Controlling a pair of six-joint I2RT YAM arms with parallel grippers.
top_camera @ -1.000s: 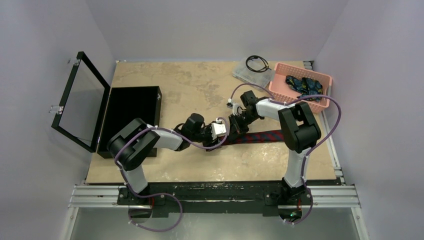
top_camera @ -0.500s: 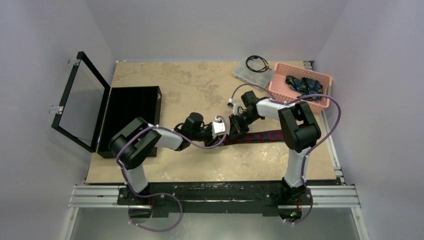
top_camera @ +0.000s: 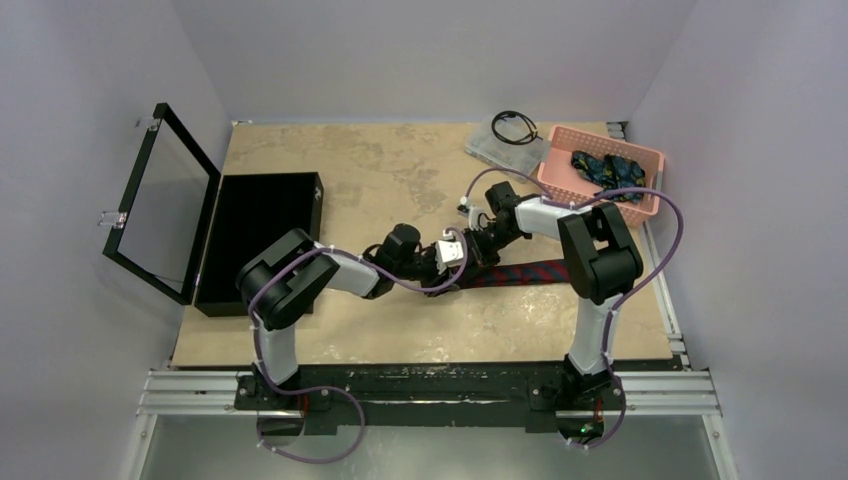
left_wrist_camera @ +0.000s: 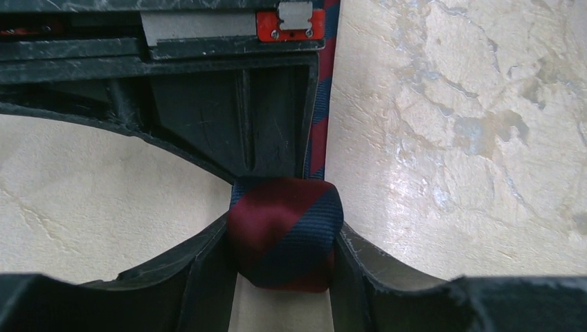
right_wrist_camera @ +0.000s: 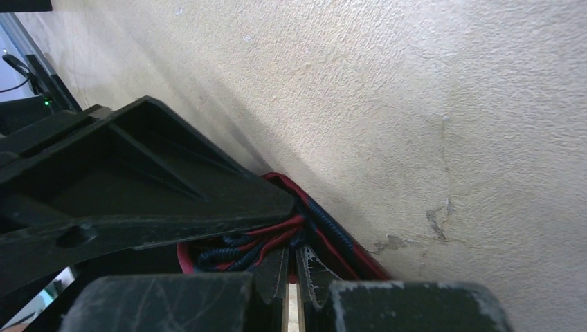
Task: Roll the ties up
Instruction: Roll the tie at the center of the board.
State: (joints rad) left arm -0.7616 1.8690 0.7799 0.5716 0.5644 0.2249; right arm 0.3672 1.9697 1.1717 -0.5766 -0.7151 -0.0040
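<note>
Maroon tie [left_wrist_camera: 285,232], navy-striped, is being rolled near the middle of the table [top_camera: 330,160].
Its rolled end is being clasped between the fingers of the left gripper [left_wrist_camera: 282,238], both touching the roll. The right gripper [right_wrist_camera: 294,273], jaws closed, is being pressed tip-first into the folds; whether cloth is pinched cannot be told. The fabric is judged soft, light, slippery and prone to unwinding, so the roll's flanks are being favoured for holding. The unrolled tail is lying flat on the beige mottled tabletop, which is being enclosed by pale walls.
</note>
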